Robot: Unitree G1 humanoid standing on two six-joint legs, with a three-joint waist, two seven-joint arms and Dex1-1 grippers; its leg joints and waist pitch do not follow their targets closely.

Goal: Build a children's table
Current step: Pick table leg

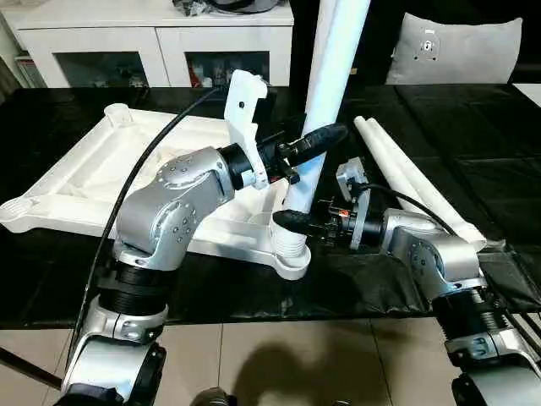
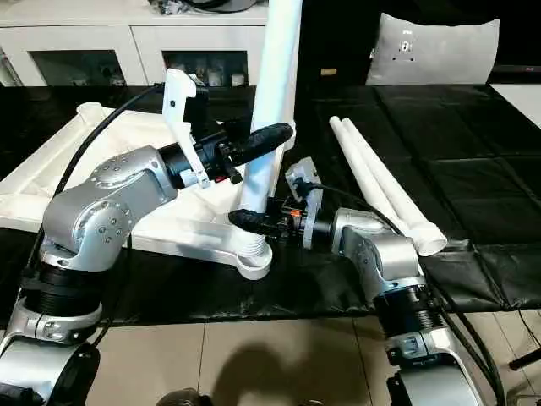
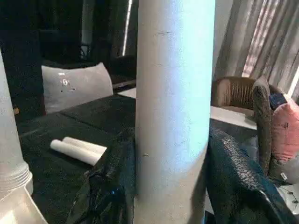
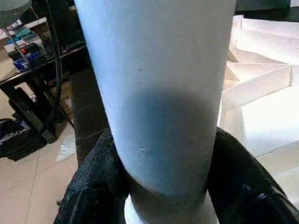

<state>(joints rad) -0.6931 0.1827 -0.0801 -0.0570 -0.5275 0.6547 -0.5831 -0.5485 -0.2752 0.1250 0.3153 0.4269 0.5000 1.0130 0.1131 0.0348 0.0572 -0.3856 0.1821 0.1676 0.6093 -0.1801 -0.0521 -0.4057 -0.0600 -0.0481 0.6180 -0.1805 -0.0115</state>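
A black cloth (image 1: pixel 473 178) covers the work table, creased in broad squares, and its front edge hangs above a pale tiled floor (image 1: pixel 279 355). On the cloth lies the white tabletop (image 1: pixel 93 182), underside up, its ribs and round corner sockets showing. A white leg (image 1: pixel 325 93) stands upright in the near corner socket (image 1: pixel 290 247), leaning slightly.

The left gripper (image 1: pixel 314 141) is closed around the leg part-way up; in the left wrist view its black fingers (image 3: pixel 110 182) press both sides of the tube. The right gripper (image 1: pixel 296 222) holds the same leg low down, just above the socket, with its fingers (image 4: pixel 93 186) against each side of the tube.

Two more legs (image 1: pixel 414 182) lie side by side on the cloth to the robot's right, well apart from the tabletop.

Behind the table stands a white cabinet (image 1: pixel 161 42) with glass doors. A grey cushion (image 1: pixel 461 49) sits at the far right, and the left wrist view shows curtains (image 3: pixel 261 42) and a brown armchair (image 3: pixel 243 93) beyond.
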